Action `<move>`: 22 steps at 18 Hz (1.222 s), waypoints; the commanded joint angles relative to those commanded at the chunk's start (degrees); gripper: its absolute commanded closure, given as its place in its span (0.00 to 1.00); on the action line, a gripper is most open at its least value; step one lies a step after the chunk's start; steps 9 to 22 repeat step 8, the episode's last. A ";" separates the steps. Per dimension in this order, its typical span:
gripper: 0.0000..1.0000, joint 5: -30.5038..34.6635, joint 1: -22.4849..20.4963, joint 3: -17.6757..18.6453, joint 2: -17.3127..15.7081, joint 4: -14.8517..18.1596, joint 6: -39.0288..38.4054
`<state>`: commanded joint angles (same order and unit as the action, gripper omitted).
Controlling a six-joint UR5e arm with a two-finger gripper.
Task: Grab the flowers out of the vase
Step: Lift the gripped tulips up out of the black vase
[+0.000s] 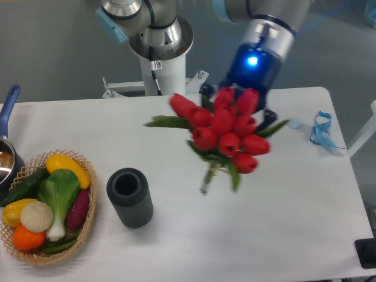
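The flowers (226, 130), a bunch of red tulip buds with green leaves and stems, hang in the air over the middle of the table, well to the right of the vase. My gripper (238, 103) is shut on the bunch from behind, its fingers mostly hidden by the buds. The stems (207, 178) dangle free below. The vase (130, 197), a dark grey ribbed cylinder, stands upright and empty on the table at the lower left.
A wicker basket (35, 252) of vegetables sits left of the vase. A pan with a blue handle (7, 114) is at the far left edge. Blue ribbon scraps (320, 130) lie at the right. The arm's base column (158, 56) stands behind the table.
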<state>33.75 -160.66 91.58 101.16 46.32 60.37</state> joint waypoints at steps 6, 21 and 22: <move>0.61 -0.26 -1.15 0.97 0.45 0.09 0.80; 0.61 -0.17 -1.15 1.49 0.18 0.09 0.71; 0.61 -0.17 -1.15 1.49 0.18 0.09 0.71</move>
